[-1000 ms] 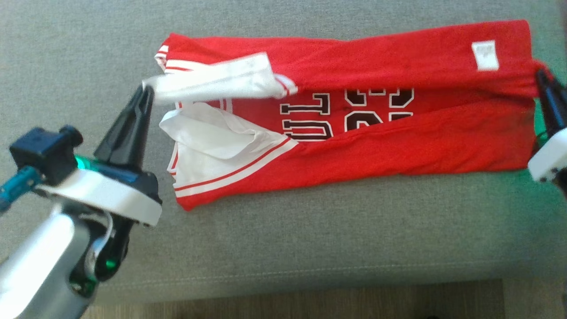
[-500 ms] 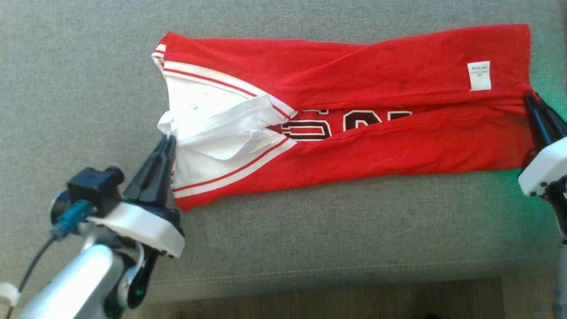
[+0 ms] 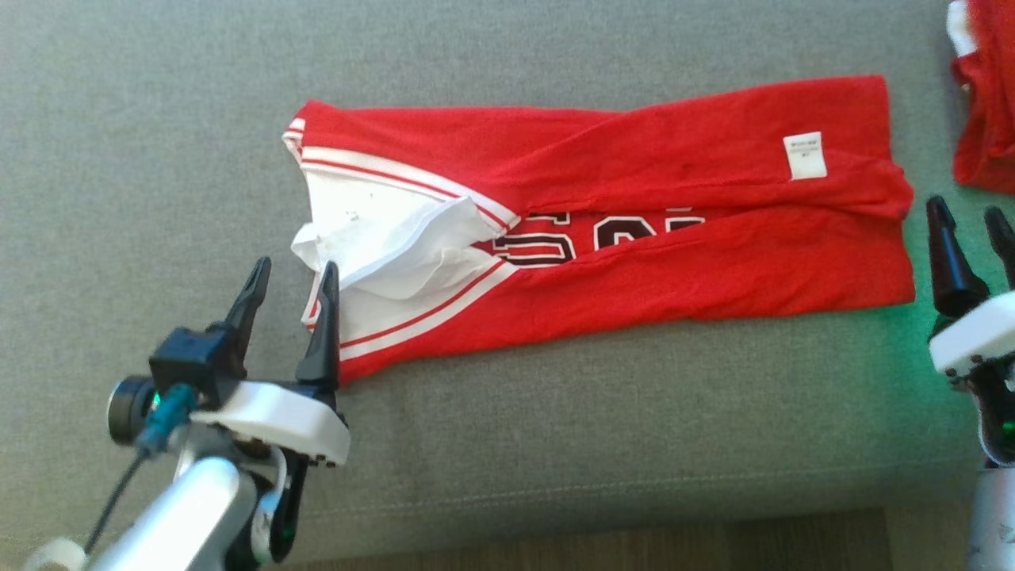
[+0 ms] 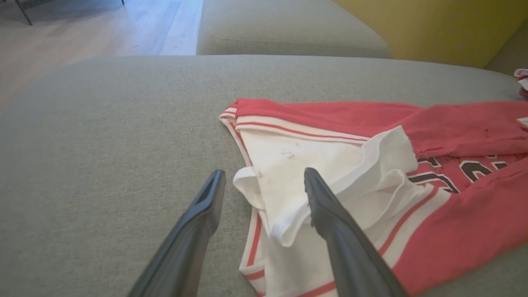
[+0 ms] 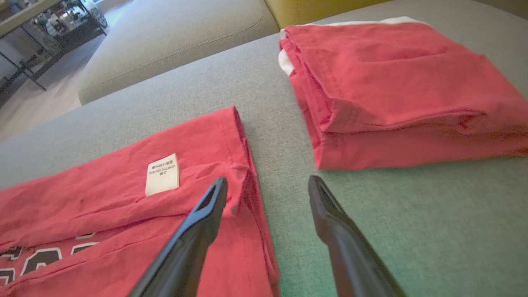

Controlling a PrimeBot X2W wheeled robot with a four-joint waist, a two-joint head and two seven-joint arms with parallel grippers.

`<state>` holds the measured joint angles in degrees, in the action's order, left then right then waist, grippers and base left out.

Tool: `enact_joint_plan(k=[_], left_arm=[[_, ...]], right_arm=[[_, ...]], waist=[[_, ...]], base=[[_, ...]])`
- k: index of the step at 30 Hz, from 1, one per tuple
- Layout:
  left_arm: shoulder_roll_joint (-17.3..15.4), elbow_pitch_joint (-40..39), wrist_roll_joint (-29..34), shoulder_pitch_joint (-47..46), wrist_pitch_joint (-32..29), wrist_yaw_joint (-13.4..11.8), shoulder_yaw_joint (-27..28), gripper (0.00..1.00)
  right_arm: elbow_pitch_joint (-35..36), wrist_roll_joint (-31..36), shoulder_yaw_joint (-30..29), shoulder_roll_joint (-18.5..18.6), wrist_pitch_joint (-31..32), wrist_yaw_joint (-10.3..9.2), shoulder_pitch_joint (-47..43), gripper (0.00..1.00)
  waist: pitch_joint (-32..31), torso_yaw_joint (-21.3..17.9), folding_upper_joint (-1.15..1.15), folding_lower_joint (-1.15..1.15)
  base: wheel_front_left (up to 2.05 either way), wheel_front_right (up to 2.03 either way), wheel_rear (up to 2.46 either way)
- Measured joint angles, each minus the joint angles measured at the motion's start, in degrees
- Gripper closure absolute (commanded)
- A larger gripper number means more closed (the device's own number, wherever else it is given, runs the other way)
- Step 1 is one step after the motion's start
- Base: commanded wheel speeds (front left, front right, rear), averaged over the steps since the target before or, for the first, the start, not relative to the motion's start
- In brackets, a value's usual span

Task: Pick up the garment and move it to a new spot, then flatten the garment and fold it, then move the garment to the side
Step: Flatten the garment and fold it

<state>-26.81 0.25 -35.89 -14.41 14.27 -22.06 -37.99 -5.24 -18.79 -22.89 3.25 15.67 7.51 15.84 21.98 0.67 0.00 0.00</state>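
1. The garment (image 3: pixel 634 262), red with a white end, lies as a long strip across the middle of the sofa cushion (image 3: pixel 555 412).
2. The left gripper (image 3: pixel 295 266) is spread and empty at the white end.
3. The right gripper (image 3: pixel 967 208) is spread and empty at the opposite end.
4. A folded red garment (image 3: pixel 983 119) lies at the cushion's far right corner.

The head camera looks steeply down on the sofa cushion (image 3: pixel 555 428). Low and close, the left wrist camera faces the sleeve end of the red jersey (image 3: pixel 674 274), the right wrist camera its hem; all three views share it.
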Motion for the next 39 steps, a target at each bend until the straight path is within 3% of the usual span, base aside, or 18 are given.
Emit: enact_joint_plan(k=[8,13,22,23,26,28,32,34,37,39], left_arm=[[4.0,-4.0,8.3,3.3,0.0,-3.7,2.1,0.0],[6.2,-4.4,11.1,5.6,0.1,-3.6,2.2,0.0],[10.0,-3.7,13.8,7.1,0.1,-0.9,2.8,0.0],[10.3,-3.6,14.1,7.1,0.1,-0.5,3.2,0.0],[10.9,-3.3,14.2,7.3,0.0,0.0,4.0,0.0],[11.3,-3.1,14.8,7.5,0.1,0.7,4.2,0.0],[12.1,-2.6,15.4,8.6,0.1,1.5,5.1,0.0],[12.5,-2.5,15.7,8.6,0.1,2.0,5.5,0.0],[12.9,-2.5,16.2,8.6,0.1,2.5,5.9,0.0],[13.2,-2.5,16.2,8.6,0.1,2.7,6.3,0.0]], right_arm=[[-9.1,-1.6,-4.2,-0.5,-2.4,0.0,1.9,0.0],[-13.4,-1.9,-4.1,-0.7,-3.2,0.0,4.5,0.0],[-21.8,6.9,-9.8,-0.8,-3.7,0.0,7.2,0.0],[-22.3,8.0,-10.3,-0.8,-3.5,0.0,7.3,0.07],[-23.5,9.3,-11.4,-0.7,-2.9,0.0,8.1,0.12],[-24.3,9.9,-11.6,-0.6,-2.3,0.0,8.9,0.11],[-25.4,10.2,-11.5,0.0,-0.8,0.0,9.4,0.0],[-25.8,10.2,-11.0,0.4,0.3,0.0,9.4,0.01],[-25.8,9.6,-9.8,1.0,2.3,0.0,9.3,0.15],[-25.8,9.2,-8.9,1.2,3.3,-0.01,9.3,0.33]], waist=[[-3.6,1.7,0.0,0.0],[-4.7,3.3,0.0,0.0],[-5.4,7.2,0.0,0.0],[-5.4,7.6,0.0,0.0],[-5.5,8.5,0.0,0.0],[-5.6,8.9,0.0,0.0],[-5.8,9.4,0.0,0.0],[-5.9,9.5,0.0,0.0],[-5.9,9.7,0.0,0.0],[-5.9,9.7,0.0,0.0]], base=[[0.0,0.0,0.0],[0.0,0.0,0.0],[0.0,0.0,0.0],[0.0,0.0,0.0],[0.0,0.0,0.0],[0.0,0.0,0.0],[0.0,0.0,0.0],[0.0,0.0,0.0],[0.0,0.0,0.0],[0.0,0.0,0.0]])
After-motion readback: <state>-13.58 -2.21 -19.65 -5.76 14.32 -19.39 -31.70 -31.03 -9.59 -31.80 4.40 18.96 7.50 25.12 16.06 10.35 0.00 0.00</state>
